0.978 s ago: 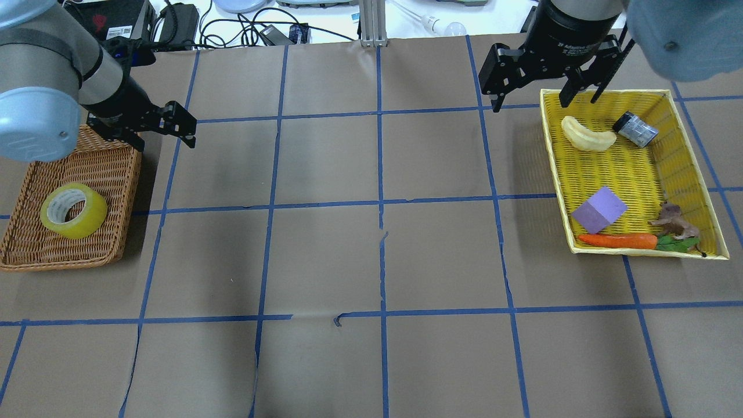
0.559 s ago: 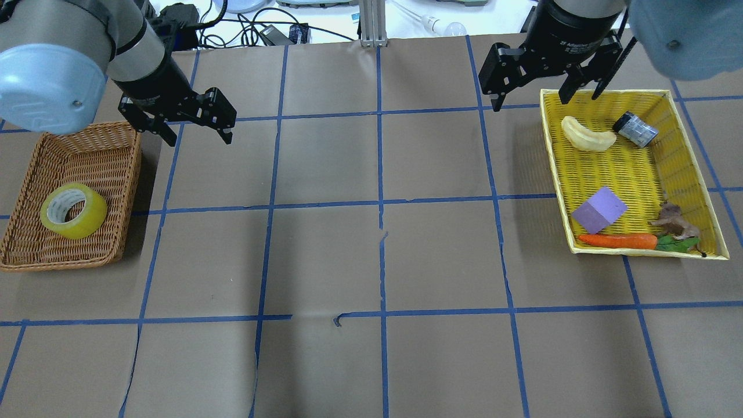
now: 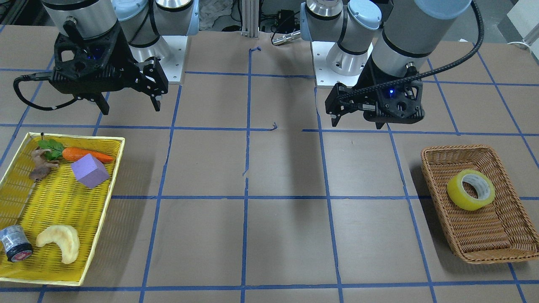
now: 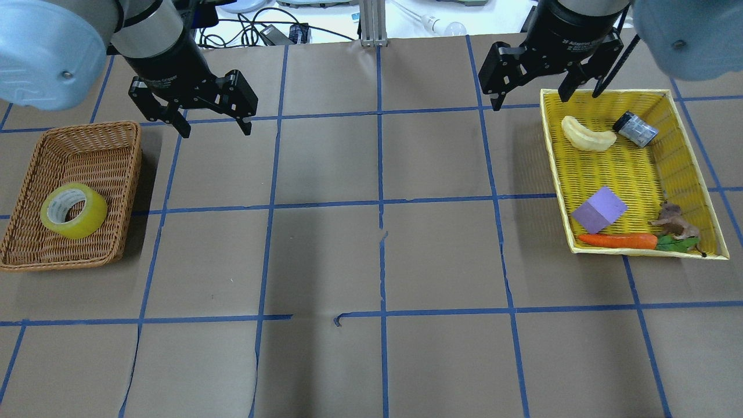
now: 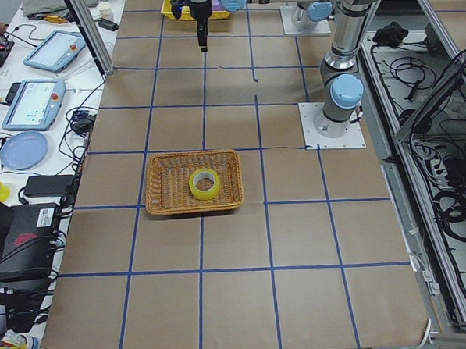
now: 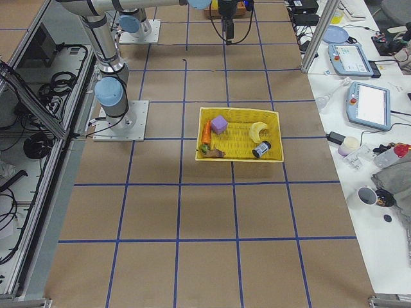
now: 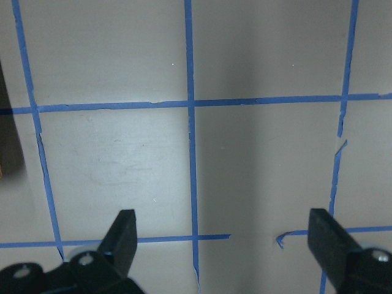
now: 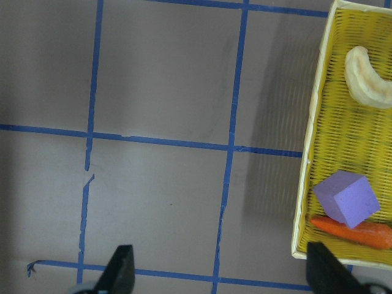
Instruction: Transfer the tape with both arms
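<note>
The tape [image 4: 74, 210] is a yellow-green roll with a whitish core. It lies in the wicker basket [image 4: 129, 174] at the table's left end, and also shows in the front view [image 3: 470, 190] and the left side view [image 5: 204, 184]. My left gripper [image 4: 217, 130] is open and empty. It hangs above bare table, right of and beyond the basket, also seen in the front view [image 3: 357, 123] and in its wrist view [image 7: 223, 239]. My right gripper [image 4: 529, 104] is open and empty at the yellow tray's far left corner, also in the front view [image 3: 131, 108].
The yellow tray [image 4: 603, 92] at the right holds a pale banana [image 4: 587, 134], a small grey can [image 4: 635, 129], a purple cube [image 4: 599, 210], a carrot [image 4: 618, 240] and a brown toy figure [image 4: 673, 222]. Blue tape lines grid the brown table. Cables and devices lie beyond the far edge.
My left arm has swung right, from the basket's far corner to over bare table, its gripper still open. The right arm has barely moved. The tape has not moved.
</note>
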You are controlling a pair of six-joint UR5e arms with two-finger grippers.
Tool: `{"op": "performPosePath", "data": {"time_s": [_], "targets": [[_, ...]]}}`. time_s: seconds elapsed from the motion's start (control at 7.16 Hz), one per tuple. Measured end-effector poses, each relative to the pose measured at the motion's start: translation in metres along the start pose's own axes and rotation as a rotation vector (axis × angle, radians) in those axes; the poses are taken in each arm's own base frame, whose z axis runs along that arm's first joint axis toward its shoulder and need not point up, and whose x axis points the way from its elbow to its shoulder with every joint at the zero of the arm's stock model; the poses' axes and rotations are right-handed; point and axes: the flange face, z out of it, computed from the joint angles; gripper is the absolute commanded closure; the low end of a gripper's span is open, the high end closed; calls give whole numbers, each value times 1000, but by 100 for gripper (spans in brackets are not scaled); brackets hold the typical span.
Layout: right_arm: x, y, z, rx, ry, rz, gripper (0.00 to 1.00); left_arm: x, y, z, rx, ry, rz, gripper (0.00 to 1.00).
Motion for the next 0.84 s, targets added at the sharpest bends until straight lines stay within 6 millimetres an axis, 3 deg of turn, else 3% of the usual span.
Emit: {"op": "performPosePath", "data": {"time_s": [0.28,0.84], "targets": [[0,1,1,-4,-1,1,0,0,8,-8,2,-3,-1,0],[0,1,1,-7,-1,1,0,0,8,-5,-4,-9,0,0]]}}
